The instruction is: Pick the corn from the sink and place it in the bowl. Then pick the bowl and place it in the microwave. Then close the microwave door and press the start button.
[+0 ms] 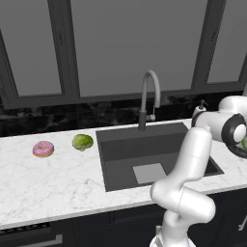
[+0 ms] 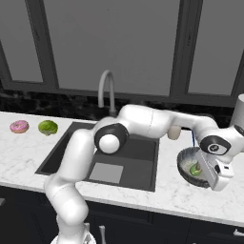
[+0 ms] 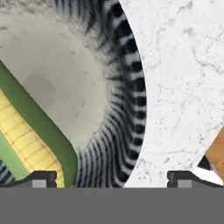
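Arm: it reached far to the right, past the sink [image 2: 138,147], and bent down over the bowl [image 2: 185,161]
Gripper: the gripper [image 2: 215,177] hung right over the bowl, its fingers spread wide apart; nothing was between them
Fingertips: one small dark tip [image 3: 41,178] sat by the corn, the other was out over the white table [image 3: 175,87]
Corn: the corn [image 3: 26,131] lay inside the bowl, yellow with a green husk, against the pale bottom
Bowl: it stood on the table just right of the sink, with the striped rim [image 3: 127,87] facing up
Sink: dark basin with a light square [image 1: 148,172] in the bottom and a steel faucet [image 1: 149,96] behind
Left side of table: a pink donut [image 1: 43,149] and a round green vegetable [image 1: 82,142] sat near each other
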Robot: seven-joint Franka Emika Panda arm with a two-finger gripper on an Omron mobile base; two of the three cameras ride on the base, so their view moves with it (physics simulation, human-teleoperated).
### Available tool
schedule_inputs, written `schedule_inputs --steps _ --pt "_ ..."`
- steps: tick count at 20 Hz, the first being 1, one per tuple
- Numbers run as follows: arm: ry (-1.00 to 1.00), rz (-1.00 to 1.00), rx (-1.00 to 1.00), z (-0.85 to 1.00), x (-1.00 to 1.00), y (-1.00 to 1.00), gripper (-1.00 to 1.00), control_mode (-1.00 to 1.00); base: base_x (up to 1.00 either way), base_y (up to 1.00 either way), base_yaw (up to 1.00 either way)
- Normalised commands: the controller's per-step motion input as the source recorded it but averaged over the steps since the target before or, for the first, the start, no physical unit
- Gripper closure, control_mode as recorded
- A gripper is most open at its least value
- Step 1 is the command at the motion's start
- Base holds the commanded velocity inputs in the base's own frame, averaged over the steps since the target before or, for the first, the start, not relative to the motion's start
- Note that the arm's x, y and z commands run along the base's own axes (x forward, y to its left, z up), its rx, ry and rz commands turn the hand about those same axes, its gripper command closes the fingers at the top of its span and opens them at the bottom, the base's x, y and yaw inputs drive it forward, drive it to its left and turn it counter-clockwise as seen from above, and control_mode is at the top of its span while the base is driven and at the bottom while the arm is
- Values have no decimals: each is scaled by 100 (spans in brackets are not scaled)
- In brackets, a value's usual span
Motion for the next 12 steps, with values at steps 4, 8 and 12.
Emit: schedule_inputs --steps 4,8,12 --pt "0 -8 4 -1 -11 -28 -100 -100 0 0 0" --pt "-2 -15 4 0 -34 -5 -100 -100 0 0 0" --pt "0 -17 1 -21 0 0 -100 -100 0 0 0"
